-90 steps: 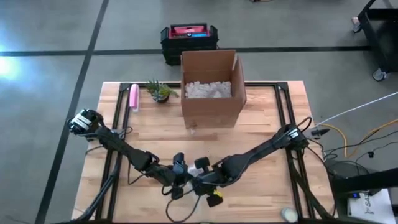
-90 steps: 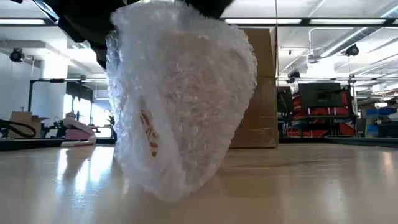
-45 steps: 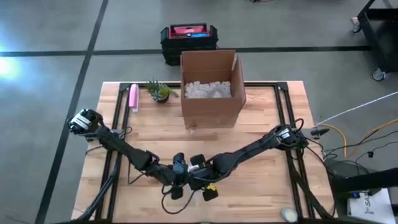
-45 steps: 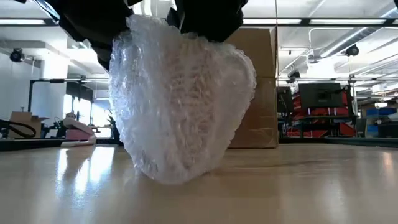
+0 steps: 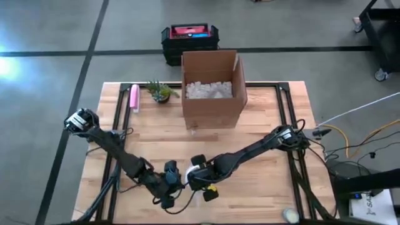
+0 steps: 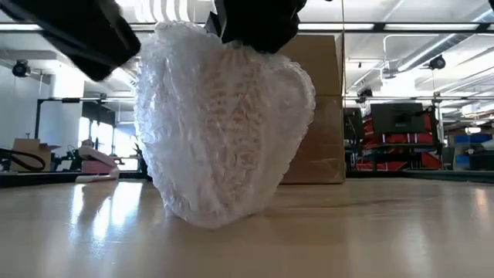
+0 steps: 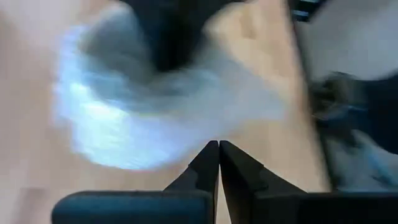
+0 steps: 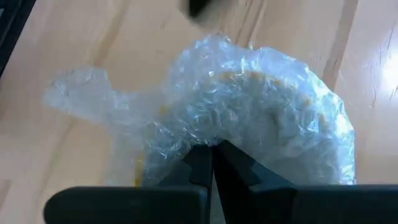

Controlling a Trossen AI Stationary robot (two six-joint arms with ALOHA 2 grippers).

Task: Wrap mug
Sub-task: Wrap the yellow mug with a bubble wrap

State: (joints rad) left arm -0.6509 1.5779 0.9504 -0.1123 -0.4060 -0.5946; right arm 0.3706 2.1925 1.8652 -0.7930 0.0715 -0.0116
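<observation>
Near the front edge of the table (image 5: 262, 134), the mug bundle (image 6: 224, 123), fully swathed in bubble wrap, is seen in the low view held just above the wood, a detail largely hidden by the arms in the high view. The right gripper (image 8: 212, 149) is shown by its wrist view clenched on the top of the wrap. The left gripper (image 7: 219, 146) is seen pressed closed on nothing, just beside the bundle toward the table's left edge.
</observation>
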